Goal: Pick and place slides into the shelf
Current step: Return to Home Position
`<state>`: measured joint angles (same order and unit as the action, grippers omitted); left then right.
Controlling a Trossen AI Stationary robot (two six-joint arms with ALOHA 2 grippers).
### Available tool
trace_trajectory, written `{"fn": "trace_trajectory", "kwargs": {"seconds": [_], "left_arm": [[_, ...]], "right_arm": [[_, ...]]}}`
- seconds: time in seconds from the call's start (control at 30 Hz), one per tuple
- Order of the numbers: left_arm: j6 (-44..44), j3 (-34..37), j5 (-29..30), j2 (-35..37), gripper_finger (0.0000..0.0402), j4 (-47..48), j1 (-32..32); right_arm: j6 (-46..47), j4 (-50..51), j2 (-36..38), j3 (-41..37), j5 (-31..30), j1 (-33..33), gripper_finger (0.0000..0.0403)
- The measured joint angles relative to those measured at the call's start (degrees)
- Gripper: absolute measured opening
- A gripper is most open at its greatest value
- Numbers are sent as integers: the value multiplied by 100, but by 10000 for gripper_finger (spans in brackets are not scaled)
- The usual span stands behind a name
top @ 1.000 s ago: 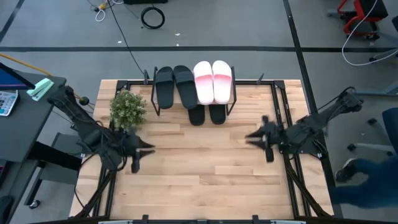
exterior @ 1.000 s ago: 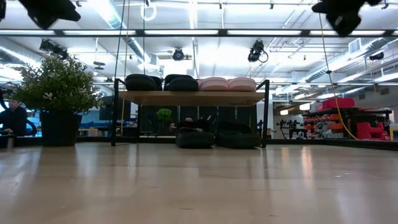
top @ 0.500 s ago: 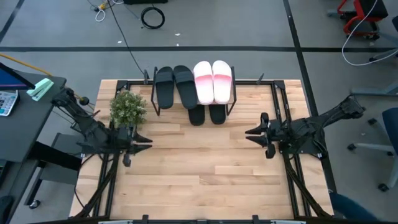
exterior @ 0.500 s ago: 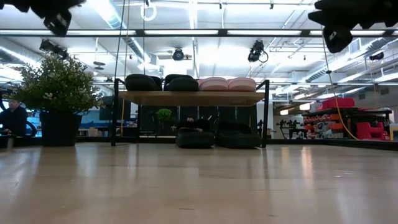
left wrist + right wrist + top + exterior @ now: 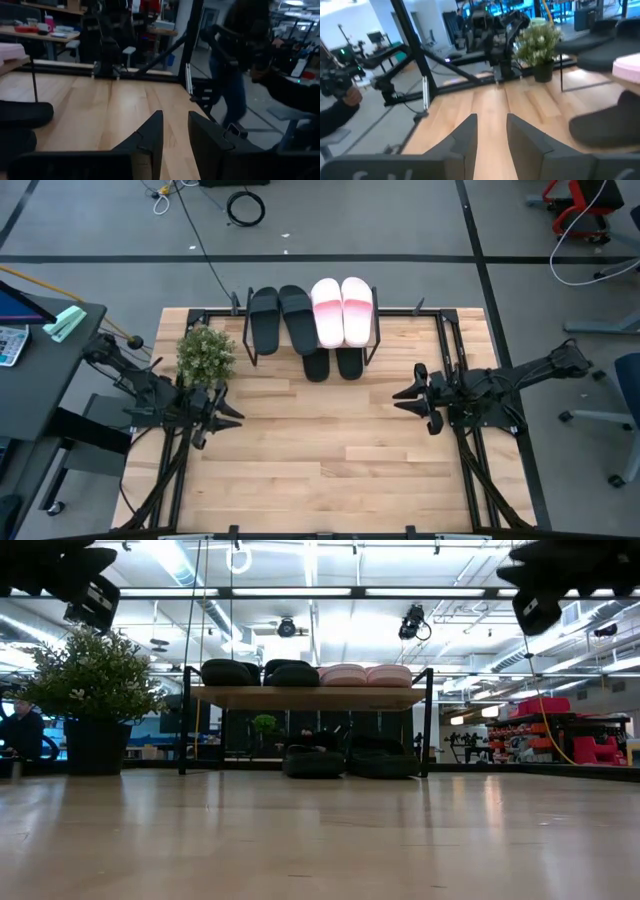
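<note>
The shelf (image 5: 312,340) stands at the table's far edge. Two black slides (image 5: 281,319) and two pink-and-white slides (image 5: 342,310) rest sole-down on its wooden top board (image 5: 310,697). Two more black slides (image 5: 332,364) lie on the table under the board, their ends sticking out toward the near edge. My left gripper (image 5: 236,412) hovers over the table's left part, beside the plant. It is open by a narrow gap (image 5: 175,117) and holds nothing. My right gripper (image 5: 398,398) hovers over the right part, also open by a narrow gap (image 5: 491,120) and holding nothing.
A potted plant (image 5: 205,355) stands left of the shelf, close to my left gripper. Bare wood (image 5: 330,450) fills the middle and near part of the table. A person (image 5: 235,65) stands beyond the table's right side, and another person (image 5: 20,730) sits far off.
Both grippers have stayed at about the same height. My left gripper has turned and now points level toward the table's right. My right arm has turned a little while its gripper stayed over the same spot. The slides and the shelf have not moved.
</note>
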<state>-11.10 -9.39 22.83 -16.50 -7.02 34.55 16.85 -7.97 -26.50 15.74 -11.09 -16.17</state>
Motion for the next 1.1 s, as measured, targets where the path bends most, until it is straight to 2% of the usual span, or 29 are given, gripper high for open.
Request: {"fn": "trace_trajectory", "kwargs": {"seconds": [0.1, 0.33, 0.43, 0.67, 0.8, 1.1], "left_arm": [[30, 82, -17, 180, 91, 2, -46], [215, 260, -95, 316, 94, -130, -49], [329, 261, -119, 318, 98, -206, -49], [542, 261, -121, 316, 92, -293, -57], [761, 261, -91, 440, 88, -518, -102], [790, 275, -85, 897, 95, -254, -101]], "right_arm": [[7, -77, -2, -167, -3, 1, 109], [96, -1179, -3, -896, -59, -1, 109], [50, -1311, 8, -1057, -57, -1, 109], [-215, -1247, 265, -1076, -94, -1, 109], [-161, -913, 655, -1076, -92, -1, 109], [-218, -139, 1589, -1076, -85, -1, 109]]}}
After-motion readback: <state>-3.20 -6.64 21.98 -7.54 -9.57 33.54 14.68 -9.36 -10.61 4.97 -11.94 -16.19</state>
